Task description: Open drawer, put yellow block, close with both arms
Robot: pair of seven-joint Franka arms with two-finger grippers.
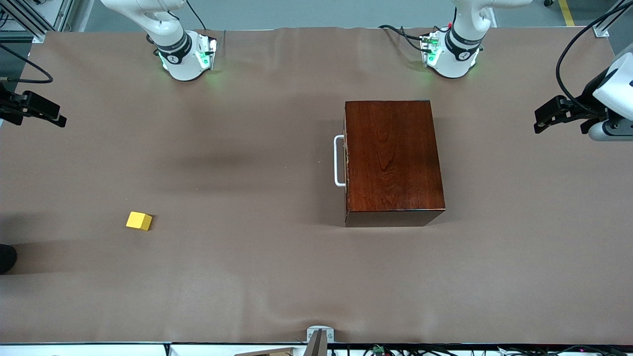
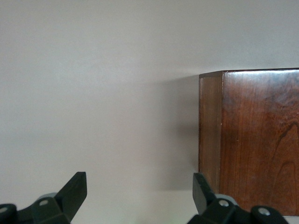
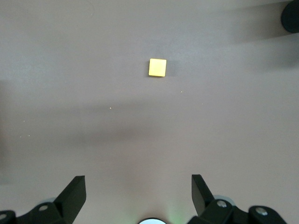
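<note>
Right pincer (image 1: 47, 112) at the right arm's edge of the bench (image 1: 247, 277), up in the air, fingers spread, nothing between them; wrist view looking straight down on the yellow block (image 3: 157, 67) from well above.

Yellow block (image 1: 139, 220) alone on the bench toward the right arm's end, nearer the front camera than the box, well apart from it. Likely light, rigid, flat-faced; small enough to pinch across two parallel sides, though smooth faces could slip or twist if gripped on a corner. Nothing around it to hinder a descent from above.

Drawer fully shut inside the dark wooden box (image 1: 393, 160), only the white handle (image 1: 339, 160) showing, facing the right arm's end of the bench. Box probably heavy and glossy; could slide if the handle gets pulled without bracing. Best hold: across the bar's middle, fingers slipped into the gap between bar and drawer front.

Left pincer (image 1: 556, 114) over the left arm's end of the bench, fingers (image 2: 74, 189) wide apart, empty, a corner of the box in its wrist view.

Cables near the arm bases and a small bracket at the bench's front edge, none of it in the way.
</note>
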